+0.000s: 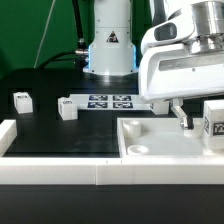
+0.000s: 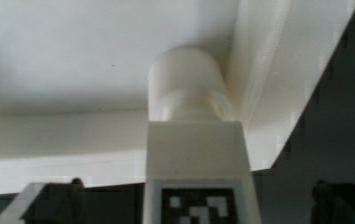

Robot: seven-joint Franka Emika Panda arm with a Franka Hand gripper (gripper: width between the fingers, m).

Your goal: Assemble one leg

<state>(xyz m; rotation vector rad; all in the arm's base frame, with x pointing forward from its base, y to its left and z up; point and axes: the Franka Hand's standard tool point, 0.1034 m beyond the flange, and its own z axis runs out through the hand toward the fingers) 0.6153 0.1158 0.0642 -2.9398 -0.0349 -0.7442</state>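
Arm: one, its white base (image 1: 108, 45) standing at the far side of the black table (image 1: 50, 125). The wrist reaches to the exterior view's right and points the hand down at a slant over the far right part of the panel.

Panel: one large white square panel (image 1: 160, 142), lying flat at the exterior view's right. Two round corner holes are visible near its left edge.

White rail (image 1: 60, 172): one, running along the near edge of the table and turning up the left side.

Marker board (image 1: 110, 101): one, flat on the table in front of the base, carrying several tags.

Gripper (image 2: 195, 198): jaws spread. In the wrist view the two dark fingers (image 2: 49, 200) stand on either side of a leg with a clear gap on each side, touching nothing.

Legs: four counted. The leg (image 2: 195, 150) between the jaws sits over the panel with its tag toward the wrist camera and its rounded end pointing away. It rests on the panel. The second leg (image 1: 67, 108) and the third leg (image 1: 22, 100) stand apart on the table, left of the marker board.
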